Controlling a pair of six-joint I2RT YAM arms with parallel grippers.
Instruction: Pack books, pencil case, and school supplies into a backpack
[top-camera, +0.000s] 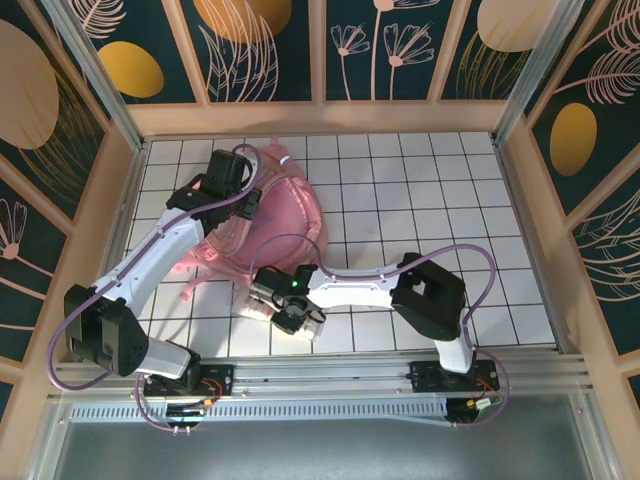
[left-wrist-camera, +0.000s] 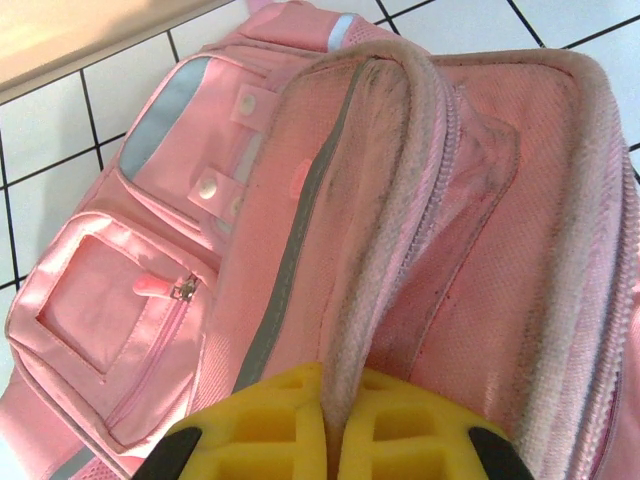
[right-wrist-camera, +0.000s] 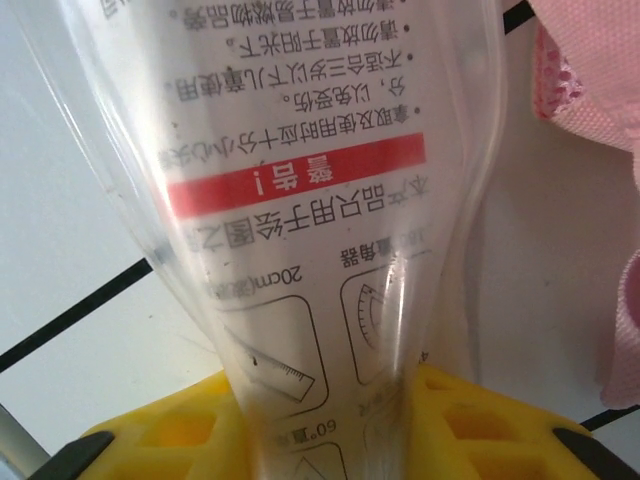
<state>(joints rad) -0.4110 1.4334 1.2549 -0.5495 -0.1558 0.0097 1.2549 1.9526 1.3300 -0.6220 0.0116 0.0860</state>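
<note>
The packing seems well along: the left claw (left-wrist-camera: 330, 425) is clamped on a padded edge of the backpack (left-wrist-camera: 150, 300), and the right claw (right-wrist-camera: 330, 440) pinches a clear packet (right-wrist-camera: 300, 200), not yet inside.

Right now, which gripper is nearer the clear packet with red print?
Right. The right gripper is pinching the clear packet between its fingers, just beside the backpack. The left gripper is away from it, clamped on the backpack's opening rim.

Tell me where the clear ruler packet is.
The packet is pinched in the right gripper. In the top view it lies left of centre, just on the near side of the backpack.
</note>
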